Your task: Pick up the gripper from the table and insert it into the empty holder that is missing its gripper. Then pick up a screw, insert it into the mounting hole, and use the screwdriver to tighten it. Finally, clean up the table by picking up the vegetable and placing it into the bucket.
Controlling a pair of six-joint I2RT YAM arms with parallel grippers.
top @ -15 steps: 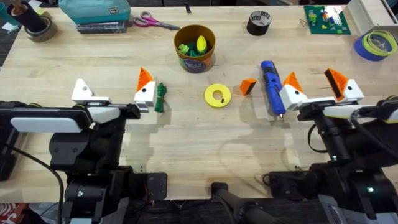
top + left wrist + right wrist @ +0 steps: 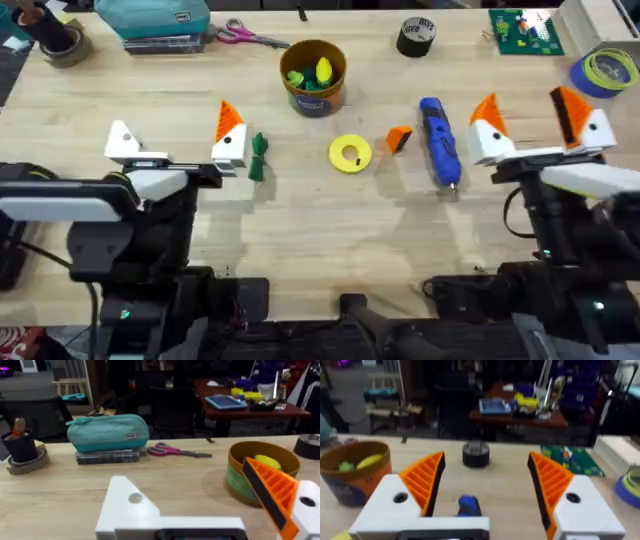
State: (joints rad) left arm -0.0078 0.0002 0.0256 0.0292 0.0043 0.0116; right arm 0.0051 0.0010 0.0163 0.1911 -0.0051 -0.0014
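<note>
The loose orange gripper [image 2: 399, 139] lies on the table between the yellow disc [image 2: 349, 154] and the blue screwdriver [image 2: 438, 140]. My left gripper [image 2: 175, 145] is open. Its left side is the bare white holder [image 2: 120, 140] [image 2: 127, 510], and its right finger carries an orange pad [image 2: 230, 125] [image 2: 272, 492]. The dark green vegetable [image 2: 259, 157] lies just right of that finger. My right gripper [image 2: 535, 125] [image 2: 486, 457] stands open and empty, right of the screwdriver [image 2: 469, 506]. The bucket [image 2: 314, 77] [image 2: 262, 472] [image 2: 352, 472] holds yellow and green toy foods. I cannot make out a screw.
At the back stand a teal pencil case [image 2: 150, 20] [image 2: 107, 432], scissors [image 2: 250, 37], a black tape roll [image 2: 417, 37] [image 2: 476, 455], a green board [image 2: 523, 30] and a blue tape roll [image 2: 608, 72]. Bare wood lies in front of the objects.
My right gripper has moved to the right and farther back, away from the screwdriver. My left gripper has shifted slightly left. The objects on the table lie as before.
</note>
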